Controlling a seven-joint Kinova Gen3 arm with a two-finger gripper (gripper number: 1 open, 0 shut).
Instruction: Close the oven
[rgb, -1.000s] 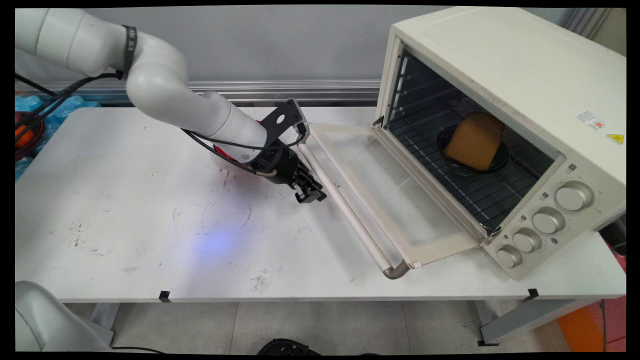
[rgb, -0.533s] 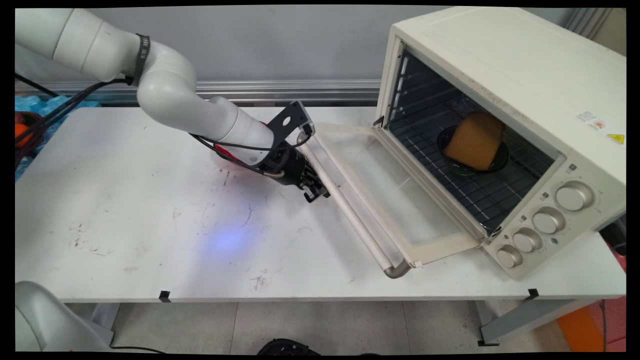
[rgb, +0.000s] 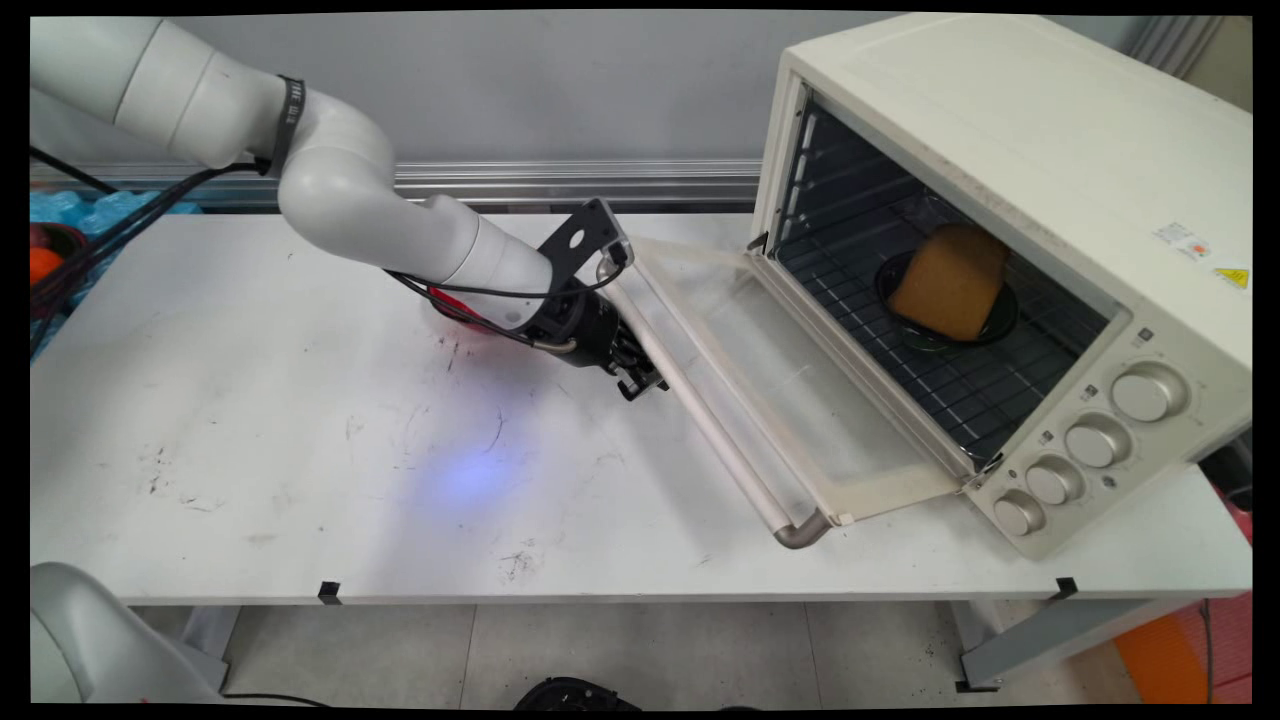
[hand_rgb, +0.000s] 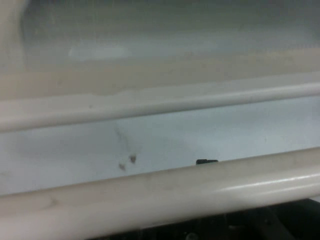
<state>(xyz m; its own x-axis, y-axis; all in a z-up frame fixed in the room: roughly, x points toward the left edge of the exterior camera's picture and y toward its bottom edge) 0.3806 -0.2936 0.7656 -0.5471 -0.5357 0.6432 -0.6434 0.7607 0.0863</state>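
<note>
The hand was low over the counter, pressed right up against the long bar handle of the oven door. In the hand view the handle ran straight across the bottom, very close, and hid the hand's tips. I could not tell whether the hand was clenched or let go.

The door hung open and sloped down toward the counter, with the handle along its outer edge. The door had a cream frame and a see-through pane. It joined the oven at the bottom of the oven's mouth.

The oven was a big cream box with four round knobs on its front. Inside, on the wire rack, sat a dark dish with a brown chunk of bread in it.

Something red peeked out behind the arm, too hidden to name.

What could go wrong, I think: the smooth round handle could slip off the hand. A hard push could also slide the whole oven and tip the bread.
</note>
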